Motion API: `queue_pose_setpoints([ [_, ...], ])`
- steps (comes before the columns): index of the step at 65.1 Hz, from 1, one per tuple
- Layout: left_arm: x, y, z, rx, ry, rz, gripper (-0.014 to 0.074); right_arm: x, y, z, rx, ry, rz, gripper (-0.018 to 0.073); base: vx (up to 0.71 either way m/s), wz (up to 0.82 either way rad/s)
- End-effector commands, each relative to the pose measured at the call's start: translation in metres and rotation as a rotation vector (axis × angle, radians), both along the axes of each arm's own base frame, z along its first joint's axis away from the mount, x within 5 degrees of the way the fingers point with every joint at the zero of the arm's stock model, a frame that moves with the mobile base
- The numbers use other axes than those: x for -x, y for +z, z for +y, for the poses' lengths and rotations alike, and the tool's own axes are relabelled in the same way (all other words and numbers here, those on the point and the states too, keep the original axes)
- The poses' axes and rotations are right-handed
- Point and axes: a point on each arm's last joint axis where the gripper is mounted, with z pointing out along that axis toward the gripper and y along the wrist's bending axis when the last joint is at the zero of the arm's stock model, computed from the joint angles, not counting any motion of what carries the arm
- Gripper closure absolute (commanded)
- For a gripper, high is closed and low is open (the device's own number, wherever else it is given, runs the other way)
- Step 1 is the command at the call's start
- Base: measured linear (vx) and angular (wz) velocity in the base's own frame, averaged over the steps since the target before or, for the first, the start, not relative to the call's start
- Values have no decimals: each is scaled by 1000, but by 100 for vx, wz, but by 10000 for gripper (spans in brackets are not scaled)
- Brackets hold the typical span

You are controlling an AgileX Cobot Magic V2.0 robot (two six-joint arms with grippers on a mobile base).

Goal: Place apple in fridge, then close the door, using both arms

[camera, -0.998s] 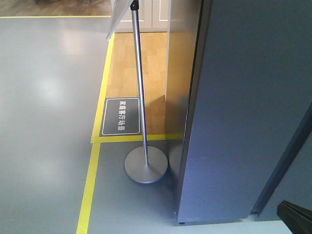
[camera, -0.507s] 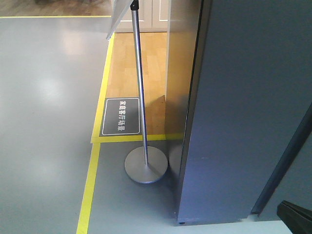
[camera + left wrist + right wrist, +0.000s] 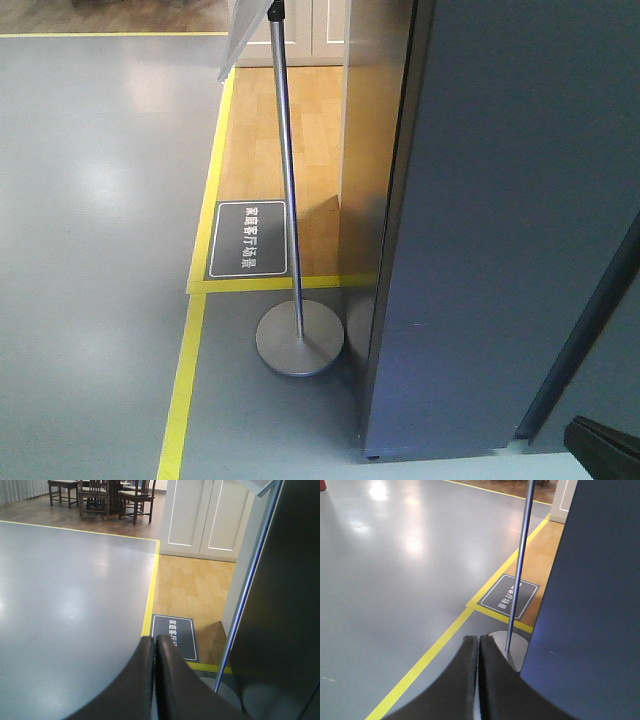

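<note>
Left gripper (image 3: 155, 642) and right gripper (image 3: 478, 641): fingers pressed together, holding nothing. Beyond both stands the sign stand (image 3: 298, 338), its round base on the grey floor (image 3: 90, 250); the dark grey fridge (image 3: 500, 230) rises just right of it. Apple not visible.

A tall dark grey fridge (image 3: 500, 230) fills the right side. Just beside it stands a metal pole (image 3: 287, 180) on a round base (image 3: 299, 345), near yellow floor tape (image 3: 185, 380).

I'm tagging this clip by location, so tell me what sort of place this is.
Probably an indoor demo or test hall with a mock home corner: yellow floor tape borders wood flooring, a floor placard labels the zone, and dining chairs stand behind.
</note>
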Motion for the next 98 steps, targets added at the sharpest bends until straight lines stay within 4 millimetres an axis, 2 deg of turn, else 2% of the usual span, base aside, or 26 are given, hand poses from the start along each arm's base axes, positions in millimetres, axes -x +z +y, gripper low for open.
queue_pose_setpoints([
  [1, -1, -3, -1, 11, -8, -56, 604, -2, 11, -1, -18, -23, -48, 563, 0, 0],
  [26, -1, -3, -1, 11, -8, -56, 604, -3, 11, -6, 56, -28, -90, 563, 0, 0],
  [53, -1, -3, -1, 11, -8, -55, 604, -7, 9, -18, -107, -224, 12, 563, 0, 0],
  [64, -1, -3, -1, 11, -8, -54, 604, -7, 10, -25, -156, -307, -46, 563, 0, 0],
  [76, -1, -3, -1, 11, -7, -53, 604, -9, -5, -30, -239, -369, -113, 563, 0, 0],
  [98, -1, -3, -1, 11, -7, -53, 604, -5, -31, -34, -293, -420, -113, 563, 0, 0],
])
